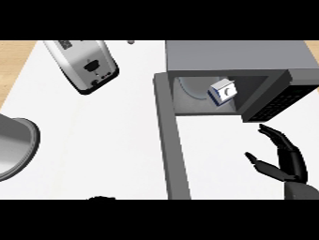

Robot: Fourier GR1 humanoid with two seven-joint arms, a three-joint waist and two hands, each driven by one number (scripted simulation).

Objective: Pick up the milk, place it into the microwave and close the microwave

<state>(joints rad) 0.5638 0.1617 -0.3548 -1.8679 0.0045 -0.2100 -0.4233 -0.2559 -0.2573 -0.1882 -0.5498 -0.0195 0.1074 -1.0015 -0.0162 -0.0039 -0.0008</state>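
The milk carton (pixel 223 92), white with a blue label, stands inside the open microwave (pixel 239 56) at the upper right. The microwave's door (pixel 171 136) is swung wide open and stretches toward the lower edge of the view. My right hand (pixel 284 159) is outside the cavity, below the microwave's control panel (pixel 280 101), with straight fingers and nothing in it. Only a dark tip of my left hand (pixel 101 198) shows at the bottom edge, left of the door.
A silver toaster (pixel 85 65) lies at the upper left of the white counter (pixel 100 140). A large metal pot (pixel 3 150) sits at the left edge. Wooden flooring shows beyond the counter on both sides.
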